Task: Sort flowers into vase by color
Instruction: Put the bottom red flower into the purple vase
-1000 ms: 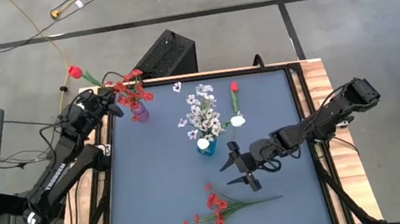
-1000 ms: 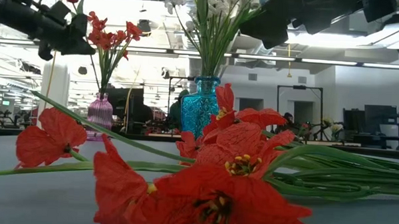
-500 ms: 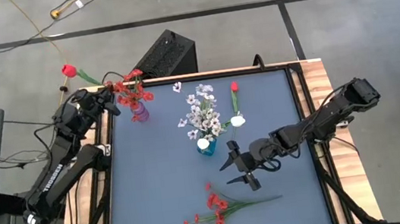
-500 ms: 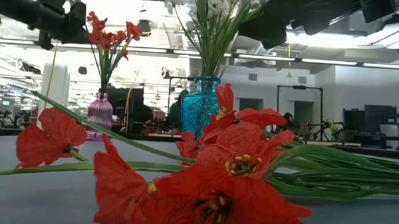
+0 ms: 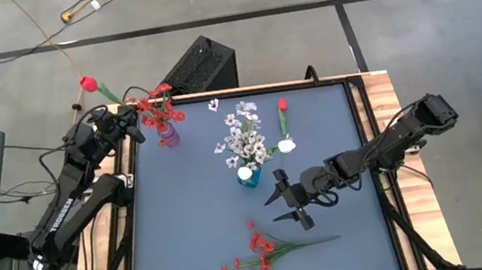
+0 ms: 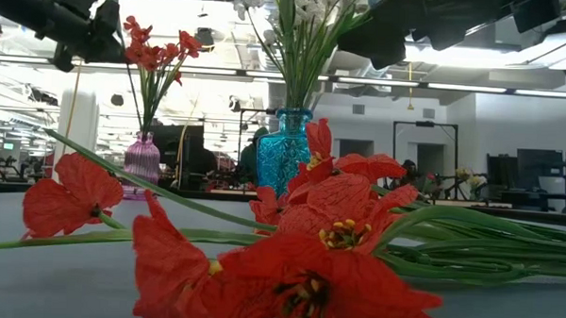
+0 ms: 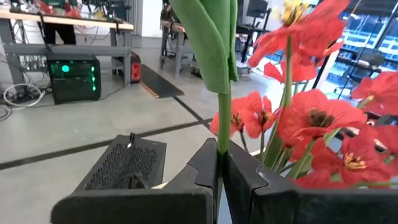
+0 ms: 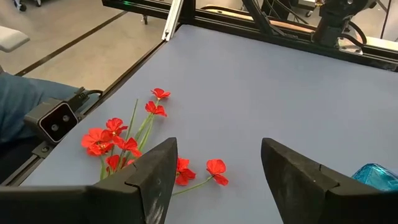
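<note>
My left gripper (image 5: 129, 124) is at the table's far-left corner, raised beside the pink vase (image 5: 167, 137), and is shut on a red tulip whose bloom (image 5: 87, 84) slants out past the table's left edge. The pink vase holds red blooms (image 7: 311, 118). A blue vase (image 5: 248, 176) mid-table holds white sprays (image 5: 243, 139). A red tulip lies on the table right of it, and a white bloom leans out of it on its right. A red spray (image 5: 260, 252) lies near the near edge. My right gripper (image 5: 288, 205) hovers open between the blue vase and the red spray (image 8: 134, 143). My left gripper pinches the tulip's green stem (image 7: 222, 134) between its two fingers, just below the long leaf (image 7: 208, 37). The stem crosses the fingers and rises past them. The tulip is lifted clear of the table, tilted, with its bloom uppermost. The stem's lower end is hidden by the gripper.
A black speaker-like box (image 5: 200, 63) stands just beyond the table's far edge. Wooden strips (image 5: 388, 135) run along the table's sides. Bare blue mat (image 5: 187, 224) lies in the near-left area. In the low view the red spray (image 6: 308, 245) fills the foreground.
My left gripper has risen a little with the tulip, next to the pink vase's blooms. The tulip's bloom swung toward the table's left and back again. The right arm and the flowers on the table have kept still.
</note>
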### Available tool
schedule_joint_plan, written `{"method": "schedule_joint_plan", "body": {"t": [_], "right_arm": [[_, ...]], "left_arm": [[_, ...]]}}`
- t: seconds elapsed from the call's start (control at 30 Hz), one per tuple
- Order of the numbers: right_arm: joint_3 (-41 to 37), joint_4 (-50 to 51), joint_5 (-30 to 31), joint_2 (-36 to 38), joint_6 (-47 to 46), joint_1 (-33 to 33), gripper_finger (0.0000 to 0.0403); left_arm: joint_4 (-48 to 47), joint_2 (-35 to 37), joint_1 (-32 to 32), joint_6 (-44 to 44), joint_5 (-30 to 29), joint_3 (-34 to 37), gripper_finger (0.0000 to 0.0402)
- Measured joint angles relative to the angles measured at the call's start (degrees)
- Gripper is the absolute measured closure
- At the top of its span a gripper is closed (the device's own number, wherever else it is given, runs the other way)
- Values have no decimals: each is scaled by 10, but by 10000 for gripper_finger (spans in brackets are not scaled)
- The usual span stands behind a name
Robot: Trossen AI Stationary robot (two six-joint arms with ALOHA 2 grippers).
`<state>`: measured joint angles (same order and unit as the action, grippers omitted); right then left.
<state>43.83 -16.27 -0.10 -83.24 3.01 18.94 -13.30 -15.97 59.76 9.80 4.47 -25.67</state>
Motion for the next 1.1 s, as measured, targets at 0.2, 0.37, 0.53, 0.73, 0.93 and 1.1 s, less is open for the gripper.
{"method": "schedule_joint_plan", "body": {"t": [0.2, 0.37, 0.53, 0.73, 0.93, 1.1], "right_arm": [[0, 0, 0, 0, 0, 0, 145], [0, 0, 0, 0, 0, 0, 145], [0, 0, 0, 0, 0, 0, 145], [0, 0, 0, 0, 0, 0, 145], [0, 0, -1, 0, 0, -3, 145], [0, -1, -1, 0, 0, -7, 145]], "left_arm": [[-2, 0, 0, 1, -2, 0, 401], [5, 0, 0, 0, -3, 8, 401], [28, -1, -1, 8, -2, 42, 401], [38, -2, -1, 7, 1, 65, 401], [37, -2, -1, 4, 19, 92, 401], [33, -2, -1, -1, 24, 94, 401]]}}
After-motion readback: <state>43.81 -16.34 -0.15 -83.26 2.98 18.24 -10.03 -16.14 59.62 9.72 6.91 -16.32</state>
